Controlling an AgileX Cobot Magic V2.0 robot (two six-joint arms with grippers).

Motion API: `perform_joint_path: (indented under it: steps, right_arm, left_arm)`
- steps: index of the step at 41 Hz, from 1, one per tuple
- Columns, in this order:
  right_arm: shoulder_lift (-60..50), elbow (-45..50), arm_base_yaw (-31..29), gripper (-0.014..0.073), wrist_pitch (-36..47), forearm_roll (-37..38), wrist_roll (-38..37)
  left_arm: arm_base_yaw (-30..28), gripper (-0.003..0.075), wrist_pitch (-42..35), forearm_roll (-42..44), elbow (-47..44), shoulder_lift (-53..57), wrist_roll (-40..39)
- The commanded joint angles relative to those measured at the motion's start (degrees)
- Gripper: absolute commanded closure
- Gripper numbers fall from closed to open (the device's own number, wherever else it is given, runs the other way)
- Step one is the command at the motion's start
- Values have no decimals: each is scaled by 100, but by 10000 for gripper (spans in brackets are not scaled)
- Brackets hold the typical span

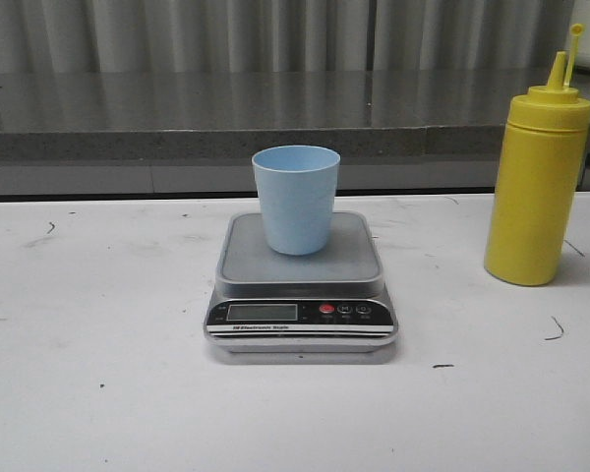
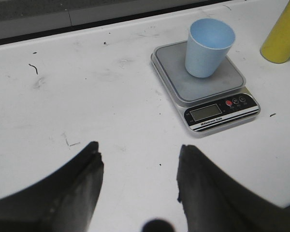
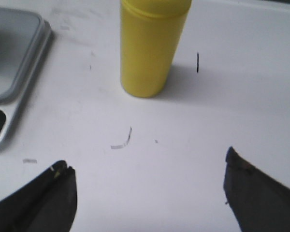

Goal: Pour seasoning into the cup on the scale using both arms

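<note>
Cup (image 1: pixel 296 200) sits mid-scale (image 1: pixel 301 285); bottle (image 1: pixel 536 187) stands well right on the bench (image 1: pixel 98 393); both arms' jaws spread wide, empty.

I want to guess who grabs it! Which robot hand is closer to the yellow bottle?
Right. The right gripper is open with the yellow bottle standing straight ahead of it. The left gripper, also open, sees the bottle only beyond the scale.

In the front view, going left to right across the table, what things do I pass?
digital kitchen scale with the pale blue cup standing on its platform → yellow squeeze bottle, standing upright apart from the scale, at the table's right end.
</note>
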State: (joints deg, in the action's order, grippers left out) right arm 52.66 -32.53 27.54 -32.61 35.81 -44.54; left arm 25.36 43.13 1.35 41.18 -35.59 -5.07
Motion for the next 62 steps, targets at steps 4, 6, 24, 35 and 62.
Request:
perform_joint_path:
  steps: [4,6,24,35,62]
  right_arm:
    - [-92,-861,272,-41,-1628,-1737,2307]
    - [-200,-966,216,-41,-1751,-2110,2806]
    - [-2685,-238,115,-41,-1343,-2636,2928]
    - [-3640,-23,115,-30,-1389,-2150,2928]
    - [-3667,-23,115,662,-1489,-2150,2928]
  left_arm:
    - [-15,365,-384,-23,158,-6,-45]
    - [-15,365,-384,-23,158,-6,-45]
    - [-15,365,-384,-23,158,-6,-45]
    - [-15,365,-384,-23,158,-6,-45]
    - [-15,692,-383,-23,158,-6,-45]
